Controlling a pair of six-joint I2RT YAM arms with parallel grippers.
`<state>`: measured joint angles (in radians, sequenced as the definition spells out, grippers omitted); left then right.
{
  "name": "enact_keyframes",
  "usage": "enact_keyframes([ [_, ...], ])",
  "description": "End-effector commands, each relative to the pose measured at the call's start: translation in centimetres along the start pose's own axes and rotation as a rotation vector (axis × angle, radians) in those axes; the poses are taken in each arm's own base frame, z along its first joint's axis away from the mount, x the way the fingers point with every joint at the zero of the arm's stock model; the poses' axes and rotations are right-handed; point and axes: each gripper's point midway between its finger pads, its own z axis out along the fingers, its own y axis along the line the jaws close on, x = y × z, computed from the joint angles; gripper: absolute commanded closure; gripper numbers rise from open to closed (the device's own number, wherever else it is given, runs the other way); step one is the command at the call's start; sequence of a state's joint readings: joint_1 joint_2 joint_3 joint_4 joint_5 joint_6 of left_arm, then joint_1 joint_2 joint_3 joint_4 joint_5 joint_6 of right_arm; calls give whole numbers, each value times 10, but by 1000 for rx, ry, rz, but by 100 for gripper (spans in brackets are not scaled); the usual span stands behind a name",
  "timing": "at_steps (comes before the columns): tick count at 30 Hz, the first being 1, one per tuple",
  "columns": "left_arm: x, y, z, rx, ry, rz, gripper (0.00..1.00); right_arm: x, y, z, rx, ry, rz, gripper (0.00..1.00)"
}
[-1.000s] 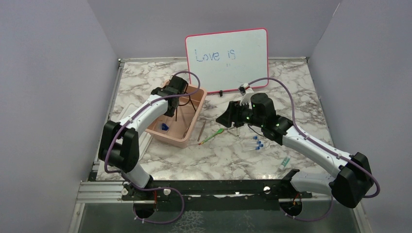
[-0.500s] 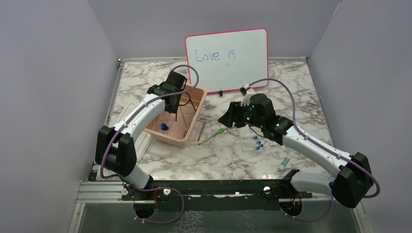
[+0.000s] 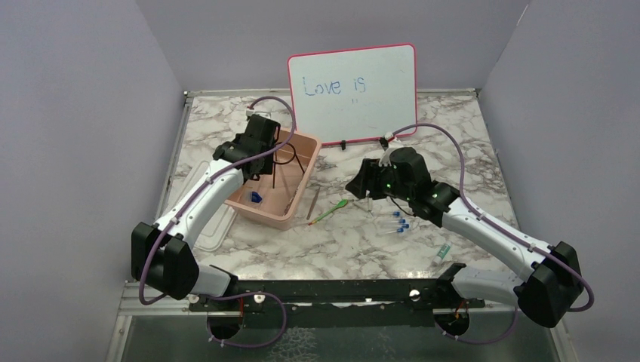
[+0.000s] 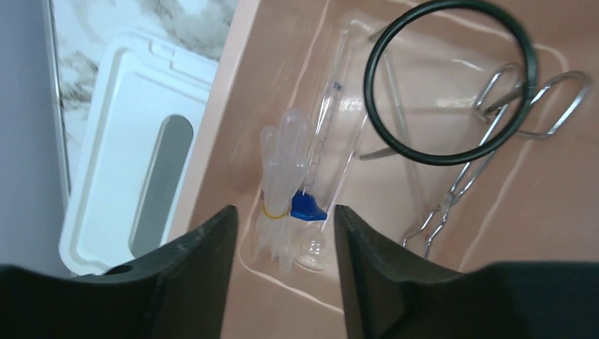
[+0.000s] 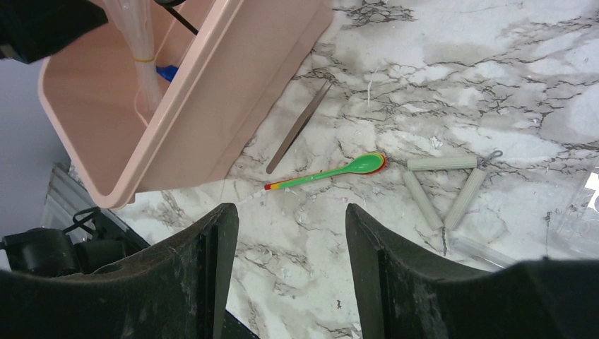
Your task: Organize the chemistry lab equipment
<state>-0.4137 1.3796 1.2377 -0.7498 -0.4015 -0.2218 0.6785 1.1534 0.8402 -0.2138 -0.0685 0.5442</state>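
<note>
A: How would the spoon (image 5: 332, 171) handle?

B: Light, stiff, slick plastic, I'd judge. It lies flat on the tabletop (image 5: 424, 70) beside the tub (image 5: 233, 92), so pinch across the thin handle. The right fingers (image 5: 205, 268) hang above it, apart and empty.

A: And the left fingers (image 4: 205, 261)?

B: Apart, empty, over the tub holding the tripod (image 4: 452, 81) and tongs (image 4: 487, 141). Since a second ago that arm has risen a little; the right has barely shifted.
</note>
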Motion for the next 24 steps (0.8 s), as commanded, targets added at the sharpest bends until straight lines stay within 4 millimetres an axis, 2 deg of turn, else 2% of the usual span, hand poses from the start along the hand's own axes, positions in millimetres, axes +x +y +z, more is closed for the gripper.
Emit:
enact_keyframes([
  [1,23,15,13,-111,33,-75,52,2,-2,-2,7,-4,19,39],
  [5,31,17,26,-142,44,-83,60,5,-1,1,-1,4,21,39],
  [10,19,14,45,-143,20,-82,66,5,-2,0,-6,-7,27,39],
  [16,11,12,68,-160,40,-53,77,6,-7,-2,4,-40,33,39],
  [21,-6,-1,75,-101,11,-47,82,6,-13,0,29,-41,9,39],
  [24,-14,-2,72,-95,-7,-55,82,5,-14,1,37,-40,0,39],
])
